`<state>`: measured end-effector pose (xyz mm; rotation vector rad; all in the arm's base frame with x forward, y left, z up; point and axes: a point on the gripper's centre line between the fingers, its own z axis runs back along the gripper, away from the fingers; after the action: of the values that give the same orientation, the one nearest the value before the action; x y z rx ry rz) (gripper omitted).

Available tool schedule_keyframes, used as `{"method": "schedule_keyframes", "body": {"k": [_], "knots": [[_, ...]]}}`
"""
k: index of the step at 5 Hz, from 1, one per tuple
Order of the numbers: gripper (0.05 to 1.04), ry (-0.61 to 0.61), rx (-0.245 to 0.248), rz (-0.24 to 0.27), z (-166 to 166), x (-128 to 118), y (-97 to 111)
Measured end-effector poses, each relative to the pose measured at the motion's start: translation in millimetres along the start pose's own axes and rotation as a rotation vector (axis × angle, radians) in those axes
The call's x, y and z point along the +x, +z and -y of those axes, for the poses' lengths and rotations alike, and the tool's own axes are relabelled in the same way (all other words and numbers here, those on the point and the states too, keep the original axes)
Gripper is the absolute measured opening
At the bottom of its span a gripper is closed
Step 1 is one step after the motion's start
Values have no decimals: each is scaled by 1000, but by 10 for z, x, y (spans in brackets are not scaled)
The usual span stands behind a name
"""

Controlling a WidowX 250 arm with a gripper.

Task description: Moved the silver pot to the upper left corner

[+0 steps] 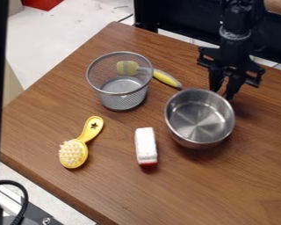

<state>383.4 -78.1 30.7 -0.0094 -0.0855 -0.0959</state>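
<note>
- Brown wood-grained surface [119, 189], with a pale floor [55, 41] beyond its far left edge.
- Black hand [222, 93] pointing down, to the right of the mesh basket [128, 100], at the silver pot's far rim; whether it is spread or pinching that rim, I cannot tell.
- Silver pot [198, 125] to the lower right of the basket, mouth up and apart from it.
- White block with a red end [145, 145] below the basket.
- Yellow-handled brush [167, 80] behind the basket and out to its right; yellow brush [91, 128] to the basket's lower left.
- Step in hand, as I judge it: getting or confirming a hold on the pot, with the carry still to do.
- Next move: make the grip sure, lift until the pot clears the basket's rim, then swing it over or behind to the corner at the basket's upper left.
</note>
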Motion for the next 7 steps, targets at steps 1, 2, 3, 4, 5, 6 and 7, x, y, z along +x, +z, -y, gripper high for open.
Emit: {"method": "schedule_keyframes", "body": {"k": [1, 2, 3, 4, 5, 6, 7], "knots": [[311, 40, -5, -22, 19, 124, 16], [312, 224, -12, -48, -56, 352, 62], [311, 462, -36, -65, -204, 563, 130], [311, 726, -19, 22, -524, 741, 228], [311, 971, 66, 76, -815, 643, -51], [311, 1131, 106, 143, -918, 630, -73], [311, 1192, 81, 129, -980, 587, -123]]}}
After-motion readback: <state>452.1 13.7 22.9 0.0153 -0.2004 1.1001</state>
